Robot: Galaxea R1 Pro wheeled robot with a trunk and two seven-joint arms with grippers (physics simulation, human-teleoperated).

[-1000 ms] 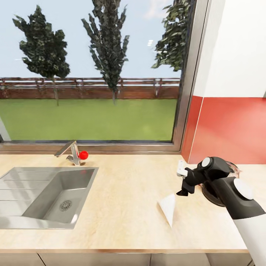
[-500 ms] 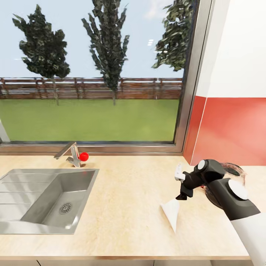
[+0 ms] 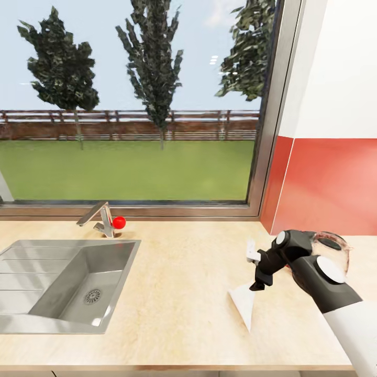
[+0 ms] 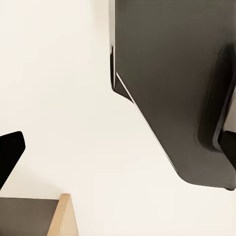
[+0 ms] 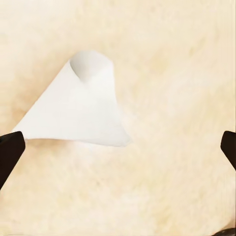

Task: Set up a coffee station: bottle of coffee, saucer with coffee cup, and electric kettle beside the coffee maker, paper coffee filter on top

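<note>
Kitchen with a big window [image 3: 131,104] looking out on lawn and trees, red splashback panel [image 3: 330,183] off to the right. Long beige wood-grain bench [image 3: 183,272] runs across the whole head view, grey sink [image 3: 63,277] set in on the left with a tap [image 3: 99,217] that has a red knob.

Right arm reaches in from the lower right, and behind its wrist you can just make out the electric kettle [image 3: 330,248], glass body and dark lid, mostly blocked by the arm. The small white thing by the claw is part of the gripper.

The paper coffee filter [image 3: 242,306] lies flat on the bench, well apart from the sink. Its wide edge is the end towards the right claw [image 3: 257,283] and its pointed tip runs away towards the front edge of the bench, so the long axis goes roughly back to front. The claw hangs right at the wide end, touching or nearly so.

The right wrist view gives what the head view can't: the filter [image 5: 78,113] sits between the two dark fingertips [image 5: 10,150], which are spread wide at either side and have hold of nothing. The filter is nearer one finger than the other, so I reckon it wants centring before closing.

The left wrist view is just pale wall and a dark slab; both dark fingertips show, spread wide open. Right arm is clearly the one for this
</note>
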